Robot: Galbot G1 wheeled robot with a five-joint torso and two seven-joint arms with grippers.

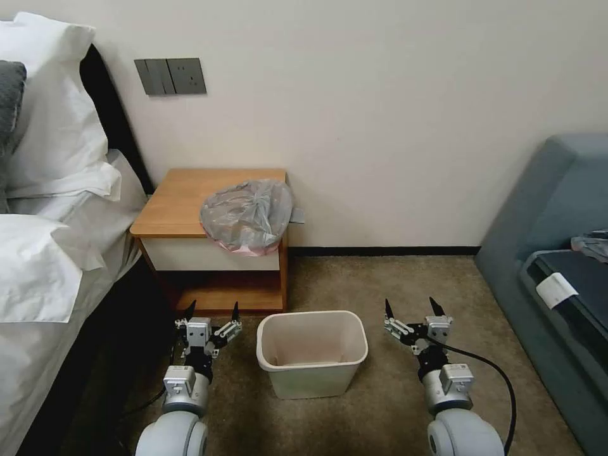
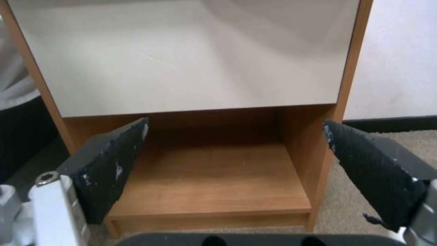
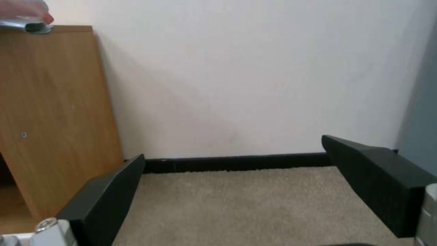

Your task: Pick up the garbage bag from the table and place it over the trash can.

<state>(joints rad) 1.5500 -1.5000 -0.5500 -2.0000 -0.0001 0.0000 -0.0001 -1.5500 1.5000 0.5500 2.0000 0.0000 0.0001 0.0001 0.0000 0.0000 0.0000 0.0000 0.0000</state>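
The garbage bag point(image 1: 247, 215) is seen crumpled on the right front corner of the table point(image 1: 183, 196), its pinkish edge overhanging the drawer front. The trash can point(image 1: 311, 351) is set on the carpet below, unlined. The left gripper point(image 1: 212, 311) and right gripper point(image 1: 410, 309) are held low either side of the bin, jaws wide, nothing held. Pickup not yet started; the bag is best pinched at its overhanging edge, since thin film slips.
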